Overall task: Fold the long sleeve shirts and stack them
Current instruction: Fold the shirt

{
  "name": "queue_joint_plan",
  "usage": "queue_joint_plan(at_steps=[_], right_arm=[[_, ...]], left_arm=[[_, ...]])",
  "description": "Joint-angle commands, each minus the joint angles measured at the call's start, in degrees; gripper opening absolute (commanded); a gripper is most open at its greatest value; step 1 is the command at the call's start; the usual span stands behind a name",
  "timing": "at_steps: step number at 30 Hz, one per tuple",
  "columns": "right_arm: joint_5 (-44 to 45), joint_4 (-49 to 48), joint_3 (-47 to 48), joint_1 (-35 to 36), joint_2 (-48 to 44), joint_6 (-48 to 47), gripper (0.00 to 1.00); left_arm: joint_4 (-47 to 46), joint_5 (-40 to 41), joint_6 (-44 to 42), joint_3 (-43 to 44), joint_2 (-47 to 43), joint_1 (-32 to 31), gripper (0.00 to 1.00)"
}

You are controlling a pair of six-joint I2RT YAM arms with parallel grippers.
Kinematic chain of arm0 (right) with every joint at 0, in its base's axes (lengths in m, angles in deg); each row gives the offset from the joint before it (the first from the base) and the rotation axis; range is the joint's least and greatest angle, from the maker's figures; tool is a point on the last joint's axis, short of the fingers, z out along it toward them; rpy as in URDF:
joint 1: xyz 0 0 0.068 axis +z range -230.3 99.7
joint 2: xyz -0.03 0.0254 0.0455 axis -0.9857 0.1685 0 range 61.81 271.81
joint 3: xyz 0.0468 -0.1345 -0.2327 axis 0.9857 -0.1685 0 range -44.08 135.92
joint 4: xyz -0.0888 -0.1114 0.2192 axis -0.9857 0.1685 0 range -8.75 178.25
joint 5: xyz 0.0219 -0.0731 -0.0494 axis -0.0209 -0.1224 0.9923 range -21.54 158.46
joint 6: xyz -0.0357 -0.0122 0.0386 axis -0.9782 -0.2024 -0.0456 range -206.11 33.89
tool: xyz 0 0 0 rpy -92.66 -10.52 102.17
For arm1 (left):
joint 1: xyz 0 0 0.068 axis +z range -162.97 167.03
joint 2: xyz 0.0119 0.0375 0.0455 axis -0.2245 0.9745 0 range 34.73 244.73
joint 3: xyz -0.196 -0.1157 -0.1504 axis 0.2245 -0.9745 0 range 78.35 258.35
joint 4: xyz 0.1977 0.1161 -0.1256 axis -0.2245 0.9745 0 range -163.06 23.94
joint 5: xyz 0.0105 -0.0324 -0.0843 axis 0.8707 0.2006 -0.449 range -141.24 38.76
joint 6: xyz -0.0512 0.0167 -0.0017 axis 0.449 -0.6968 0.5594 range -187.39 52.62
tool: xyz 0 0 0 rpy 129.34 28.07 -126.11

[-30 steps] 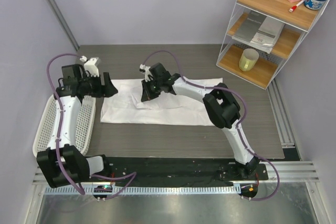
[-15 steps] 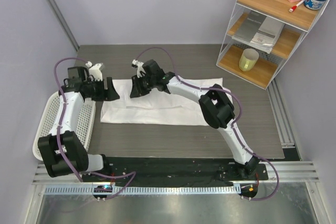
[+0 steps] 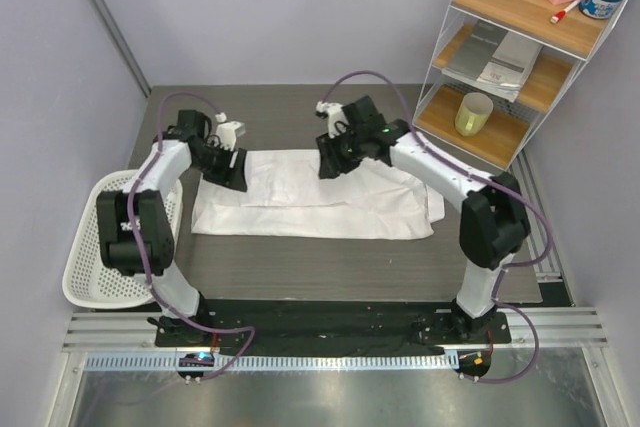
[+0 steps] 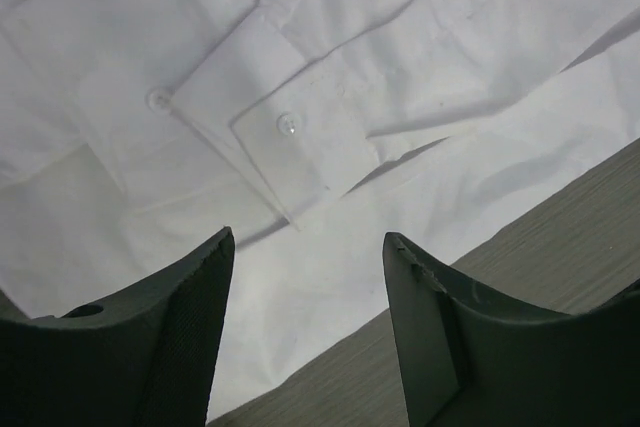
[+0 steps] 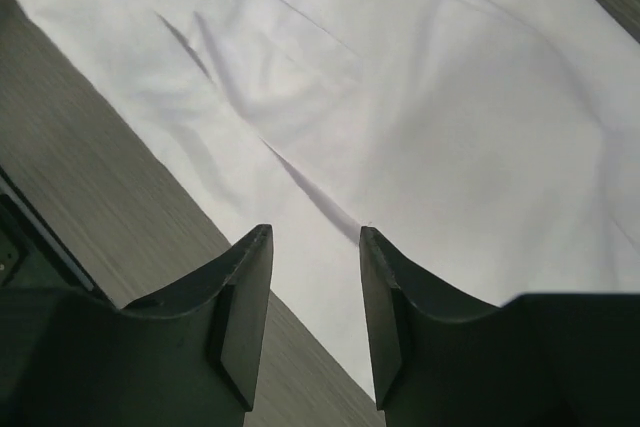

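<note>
One white perforated basket (image 3: 85, 267) sits at the desk's (image 3: 300, 267) left edge. One yellow cup (image 3: 473, 114) stands on the wire rack's (image 3: 495, 142) bottom tier. One long sleeve shirt (image 3: 330, 205) lies flat mid-desk (buttoned cuff uppermost). Left claw (image 3: 233, 169) and right claw (image 3: 334, 158) are both spread over the shirt.

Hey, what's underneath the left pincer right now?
The shirt: its buttoned cuff lies on the cloth just ahead of the open left pincer, with the table showing past the hem. Anything beneath the cloth is covered.
</note>
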Motion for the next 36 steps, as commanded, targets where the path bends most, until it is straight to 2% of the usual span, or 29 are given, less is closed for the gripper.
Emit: queue_joint_plan(at_steps=[1, 7, 11, 15, 21, 27, 31, 36], right_arm=[[7.43, 7.09, -8.94, -5.03, -4.24, -6.58, 0.44], [12.01, 8.67, -17.92, -11.37, -4.94, -11.24, 0.42], [13.41, 11.13, -21.27, -16.81, -4.95, -14.31, 0.42], [14.21, 11.49, -21.72, -17.89, -3.02, -16.07, 0.46], [15.08, 9.91, -17.85, -17.89, 3.39, -16.69, 0.49], [16.58, 8.32, -10.39, -17.18, 13.14, -19.15, 0.46], [17.19, 9.03, -0.39, -14.9, 19.81, -20.12, 0.46], [19.82, 9.82, 11.66, -12.79, 28.53, -21.26, 0.45]], left_arm=[[3.09, 7.68, -4.51, 6.33, 5.86, -4.94, 0.62], [6.78, 11.21, -6.01, 10.99, 14.13, -6.27, 0.6], [5.56, 17.18, -7.24, 8.72, 16.69, -6.18, 0.59], [4.94, 18.17, -8.12, 4.68, 16.6, -6.09, 0.59], [4.76, 19.13, -10.23, -3.04, 11.33, -6.09, 0.59], [4.94, 20.54, -10.93, -12.1, 4.84, -5.92, 0.59], [5.82, 21.32, -11.37, -16.15, 1.4, -5.83, 0.59], [7.13, 21.15, -10.94, -15.64, -0.97, -5.74, 0.59]])
